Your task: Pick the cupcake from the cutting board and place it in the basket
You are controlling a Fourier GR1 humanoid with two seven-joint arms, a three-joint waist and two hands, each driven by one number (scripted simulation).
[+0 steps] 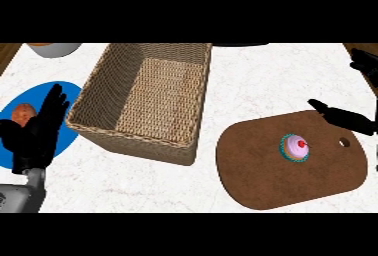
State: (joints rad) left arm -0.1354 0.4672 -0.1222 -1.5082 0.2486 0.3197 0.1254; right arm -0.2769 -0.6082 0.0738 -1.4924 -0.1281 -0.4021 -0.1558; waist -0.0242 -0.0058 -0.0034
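1. The right hand (347, 119) shows at the right edge, over the far right corner of the board (258, 170). Its fingers are straight and spread and hold nothing.
2. The cupcake (297, 148) stands on the board, near this hand but apart from it.
3. The basket (148, 100) lies left of the board, apart from it.
4. The left hand (38, 131) rests open at the left edge, fingers up, over a blue plate (72, 90).

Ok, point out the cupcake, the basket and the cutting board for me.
cupcake (297, 148), head view, on its pink frosting.
basket (127, 134), head view, on its near woven wall.
cutting board (266, 172), head view, on a bare part of its brown top.
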